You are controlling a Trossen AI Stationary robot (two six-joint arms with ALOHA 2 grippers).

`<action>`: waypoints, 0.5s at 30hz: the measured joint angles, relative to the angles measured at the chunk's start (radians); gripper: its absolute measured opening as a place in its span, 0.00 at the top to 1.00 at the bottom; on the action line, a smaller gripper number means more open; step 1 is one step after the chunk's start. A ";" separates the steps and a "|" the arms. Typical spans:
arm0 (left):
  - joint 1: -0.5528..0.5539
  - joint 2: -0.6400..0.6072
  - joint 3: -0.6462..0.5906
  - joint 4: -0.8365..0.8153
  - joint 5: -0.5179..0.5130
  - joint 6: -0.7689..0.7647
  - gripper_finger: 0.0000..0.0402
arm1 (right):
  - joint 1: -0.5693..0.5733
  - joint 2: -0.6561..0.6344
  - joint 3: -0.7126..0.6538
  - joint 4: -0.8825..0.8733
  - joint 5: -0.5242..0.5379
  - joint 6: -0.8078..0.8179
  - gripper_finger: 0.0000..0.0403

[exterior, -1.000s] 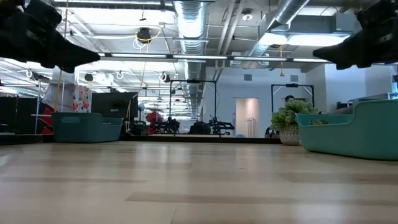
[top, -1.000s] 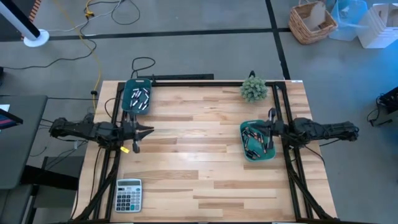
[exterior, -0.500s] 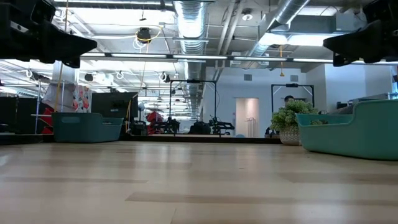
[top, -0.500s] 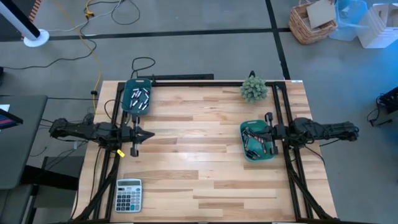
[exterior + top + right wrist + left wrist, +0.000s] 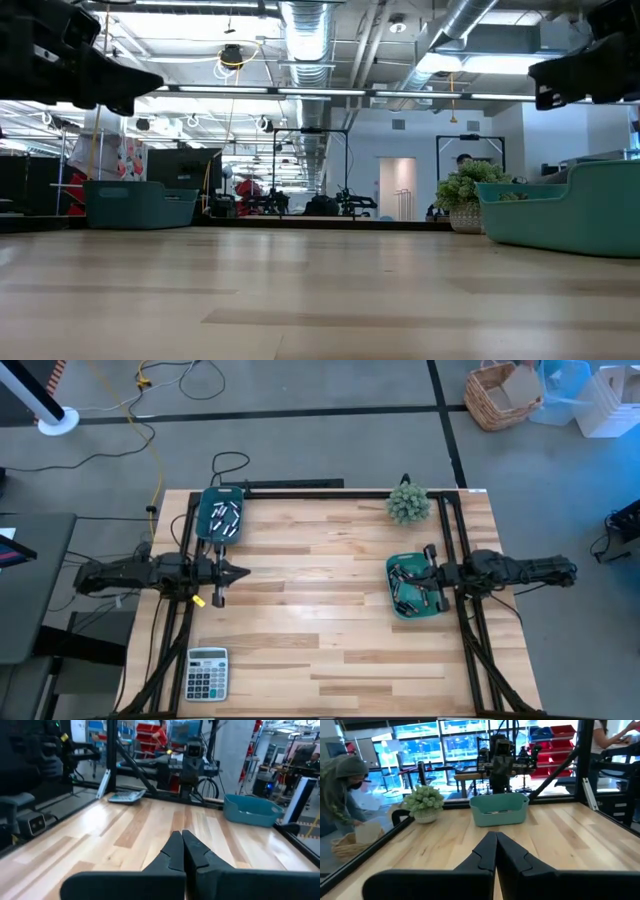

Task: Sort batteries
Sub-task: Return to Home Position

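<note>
Silver batteries lie in a teal tray at the table's far left. Dark and silver batteries lie in a second teal tray at the right. My left gripper is shut and hangs level over bare wood near the left edge, on the near side of the left tray; its fingers meet with nothing between them. My right gripper is shut too, level above the right tray, its fingers closed on nothing. In the low view both grippers hang well above the tabletop.
A small potted plant stands at the far right. A grey calculator lies at the near left corner. Black frame rails run along the table's far and side edges. People show in the room beyond.
Both grippers have stayed by their bases. In the low view each pointed a little downward a second ago and now lies level. My left arm has swung slightly and my right wrist has turned a little. The trays and batteries have not moved.
</note>
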 joint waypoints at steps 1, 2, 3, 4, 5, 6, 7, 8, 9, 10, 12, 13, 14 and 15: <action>0.009 0.000 0.000 -0.001 0.010 0.000 1.00 | 0.000 0.000 0.000 0.010 -0.001 0.005 1.00; 0.018 0.000 0.000 -0.002 0.020 -0.005 1.00 | 0.001 0.000 -0.002 0.022 -0.001 0.009 1.00; 0.025 0.000 0.000 -0.003 0.023 -0.007 1.00 | 0.001 0.000 -0.011 0.045 -0.001 0.011 1.00; 0.032 0.000 0.000 -0.003 0.029 -0.008 1.00 | 0.001 0.000 -0.026 0.071 -0.002 0.010 1.00; 0.037 0.000 0.000 -0.003 0.037 -0.010 1.00 | 0.000 0.000 -0.047 0.109 -0.005 0.006 1.00; 0.041 0.000 0.000 -0.003 0.040 -0.012 1.00 | 0.000 0.001 -0.069 0.149 -0.005 0.003 1.00; 0.045 0.000 0.000 -0.003 0.041 -0.016 1.00 | 0.000 0.001 -0.077 0.157 -0.005 -0.003 1.00; 0.048 0.000 -0.001 -0.003 0.041 -0.019 1.00 | -0.001 0.001 -0.077 0.158 -0.006 -0.001 1.00; 0.050 0.000 -0.001 -0.003 0.041 -0.020 1.00 | -0.002 -0.001 -0.077 0.142 -0.006 0.008 1.00; 0.051 0.000 -0.001 -0.003 0.040 -0.021 1.00 | -0.005 -0.001 -0.077 0.138 -0.006 0.008 1.00; 0.051 0.000 -0.001 -0.003 0.040 -0.013 1.00 | -0.012 0.001 -0.077 0.132 -0.006 -0.004 1.00; 0.051 0.000 -0.001 -0.003 0.040 -0.004 1.00 | -0.018 0.000 -0.077 0.140 -0.005 -0.016 1.00; 0.051 0.000 -0.001 -0.003 0.036 0.005 1.00 | -0.025 0.000 -0.077 0.147 -0.005 -0.027 1.00; 0.051 0.000 -0.001 -0.002 0.030 0.014 1.00 | -0.033 0.000 -0.077 0.147 -0.005 -0.035 1.00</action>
